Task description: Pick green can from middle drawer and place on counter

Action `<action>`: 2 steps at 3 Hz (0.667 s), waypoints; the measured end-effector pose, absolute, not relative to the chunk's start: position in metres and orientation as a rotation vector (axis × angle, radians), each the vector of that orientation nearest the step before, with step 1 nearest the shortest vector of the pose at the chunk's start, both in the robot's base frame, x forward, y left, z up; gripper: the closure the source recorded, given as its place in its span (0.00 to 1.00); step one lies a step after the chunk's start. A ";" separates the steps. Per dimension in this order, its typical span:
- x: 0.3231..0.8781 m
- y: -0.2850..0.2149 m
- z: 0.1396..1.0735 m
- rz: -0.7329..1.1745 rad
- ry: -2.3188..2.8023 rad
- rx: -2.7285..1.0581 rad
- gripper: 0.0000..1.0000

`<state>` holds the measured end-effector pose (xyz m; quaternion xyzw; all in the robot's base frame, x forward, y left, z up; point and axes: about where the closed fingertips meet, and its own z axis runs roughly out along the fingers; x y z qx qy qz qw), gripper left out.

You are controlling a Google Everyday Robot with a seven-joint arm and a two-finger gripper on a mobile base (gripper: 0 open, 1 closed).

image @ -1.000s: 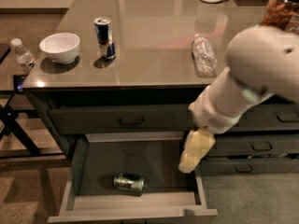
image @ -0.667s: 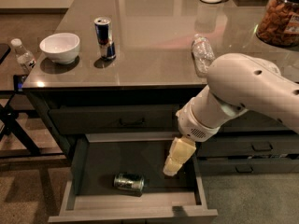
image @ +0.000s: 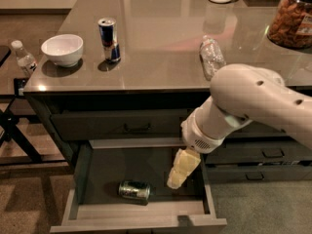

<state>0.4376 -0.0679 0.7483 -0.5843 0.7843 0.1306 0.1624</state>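
The green can (image: 134, 190) lies on its side on the floor of the open middle drawer (image: 97, 172), near the front left. My gripper (image: 176, 179) hangs on the white arm inside the drawer, pointing down, to the right of the can and apart from it. The counter (image: 161, 38) spreads above the drawer.
On the counter stand a white bowl (image: 62, 49), a tall blue-and-silver can (image: 108, 39), a lying clear plastic bottle (image: 211, 56) and a jar of nuts (image: 291, 16) at the far right. A small bottle (image: 23, 57) stands on a side stand at the left. Closed drawers (image: 131, 126) surround the open one.
My arm has swung left and lowered, bringing the gripper from the drawer's right side toward the can. The can has not moved.
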 end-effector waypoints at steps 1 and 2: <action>0.432 -0.052 0.700 0.413 2.279 -1.677 0.00; 0.434 -0.038 0.652 0.456 2.309 -1.678 0.00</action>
